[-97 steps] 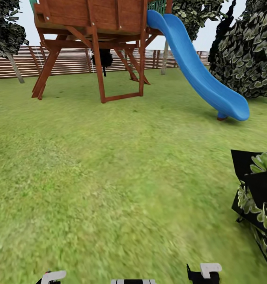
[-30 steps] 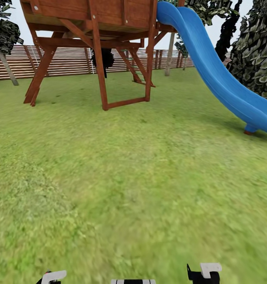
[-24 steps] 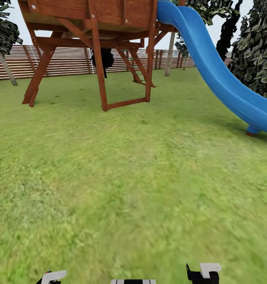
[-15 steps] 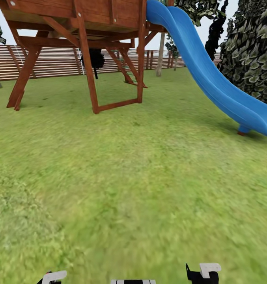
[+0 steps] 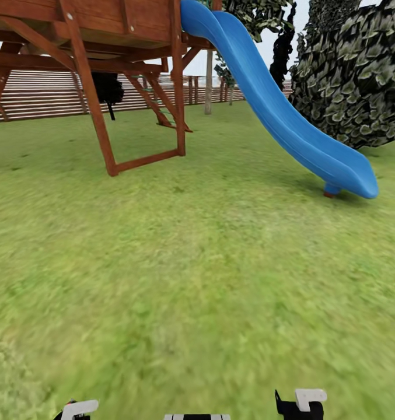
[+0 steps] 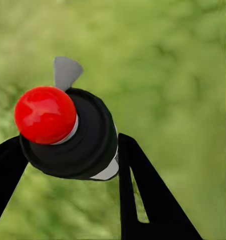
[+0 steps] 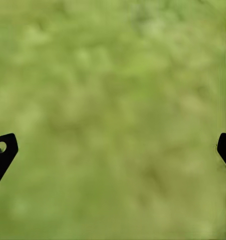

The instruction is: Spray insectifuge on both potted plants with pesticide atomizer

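The left claw (image 6: 67, 150) pinches a black bottle with a red cap (image 6: 45, 114) between its fingers; the right claw (image 7: 113, 150) is spread wide, holding nothing. Lawn (image 5: 197, 280) stretches beneath both, and beyond it stands a blue slide (image 5: 279, 111) with a wooden play tower (image 5: 104, 35) beside it, a dark bush (image 5: 355, 76) behind.

Head view, change over the interval: the camera has turned, so the whole scene has shifted leftward. The wooden play tower (image 5: 92, 52) now sits partly cut off at the upper left, the foot of the blue slide (image 5: 290, 122) is back in full view, and the dark leafy bush (image 5: 360, 76) fills more of the upper right.
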`<state>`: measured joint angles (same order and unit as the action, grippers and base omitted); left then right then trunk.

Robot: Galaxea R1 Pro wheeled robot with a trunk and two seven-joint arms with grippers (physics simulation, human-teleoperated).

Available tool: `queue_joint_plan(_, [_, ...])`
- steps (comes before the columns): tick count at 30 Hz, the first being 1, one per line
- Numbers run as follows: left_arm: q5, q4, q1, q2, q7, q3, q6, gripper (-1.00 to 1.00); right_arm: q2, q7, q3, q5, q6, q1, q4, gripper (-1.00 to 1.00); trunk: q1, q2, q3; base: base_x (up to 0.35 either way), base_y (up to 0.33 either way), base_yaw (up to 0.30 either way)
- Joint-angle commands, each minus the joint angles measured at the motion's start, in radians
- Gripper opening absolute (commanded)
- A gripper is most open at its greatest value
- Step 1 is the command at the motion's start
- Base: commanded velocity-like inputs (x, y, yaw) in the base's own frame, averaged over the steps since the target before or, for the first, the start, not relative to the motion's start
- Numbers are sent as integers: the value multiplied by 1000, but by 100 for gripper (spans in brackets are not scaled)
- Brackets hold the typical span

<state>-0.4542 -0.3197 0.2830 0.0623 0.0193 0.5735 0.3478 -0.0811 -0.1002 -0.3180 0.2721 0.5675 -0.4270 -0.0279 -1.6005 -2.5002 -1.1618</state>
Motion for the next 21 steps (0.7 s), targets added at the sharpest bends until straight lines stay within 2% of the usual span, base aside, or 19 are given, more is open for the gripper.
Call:
queue_joint_plan(1, [-11, 1, 1, 0, 2, 6, 5, -100, 1, -4, -9, 6, 2, -1, 0, 100, 0, 0, 0, 337, 0, -259])
queue_joint_plan(21, [-11, 3, 1, -1, 2, 5, 5, -100, 1, -4, -9, 7, 2, 0, 0, 100, 0, 0, 1, 337, 0, -292])
